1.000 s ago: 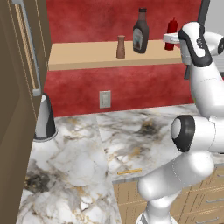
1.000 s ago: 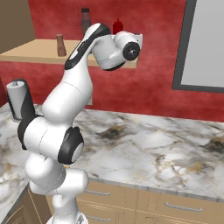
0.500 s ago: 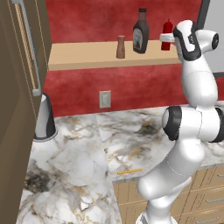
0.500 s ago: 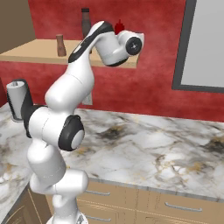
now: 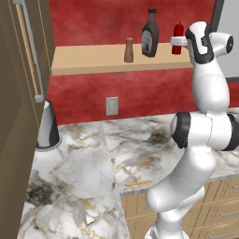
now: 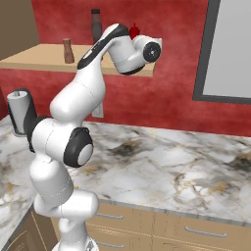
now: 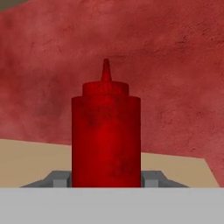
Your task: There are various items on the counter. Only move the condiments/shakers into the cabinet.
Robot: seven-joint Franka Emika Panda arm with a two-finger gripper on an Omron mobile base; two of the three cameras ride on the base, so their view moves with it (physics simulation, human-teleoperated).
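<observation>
Slim red bottle (image 7: 106,135): upright, nozzle at twelve o'clock, clamped low on its body between the two grey fingertips (image 7: 59,177) of the gripper (image 7: 106,178), one flush against each side. Held low and level, probably so as to keep it from tipping on the way down to the board. Sits over the cabinet's tan shelf board (image 5: 88,58), close to its right end in the left base view, red wall (image 7: 175,65) behind; cannot tell whether the base already touches the wood.

At nine o'clock of it in the left base view, just beside: dark brown sauce bottle (image 5: 150,33), standing on the board. Further toward nine o'clock, near that one: short tan-brown shaker (image 5: 129,50), also upright. Spaced in a row, so leaves room for the gripper to back off without knocking a neighbour.

Judged nearly done: all three condiments up at the shelf, only release and retreat left.

Down on the marble counter (image 5: 93,158), rightly left alone: paper towel roll on a black holder at nine o'clock by the dark door (image 5: 18,93), thin orange stick (image 5: 138,183) at six o'clock near the front edge
</observation>
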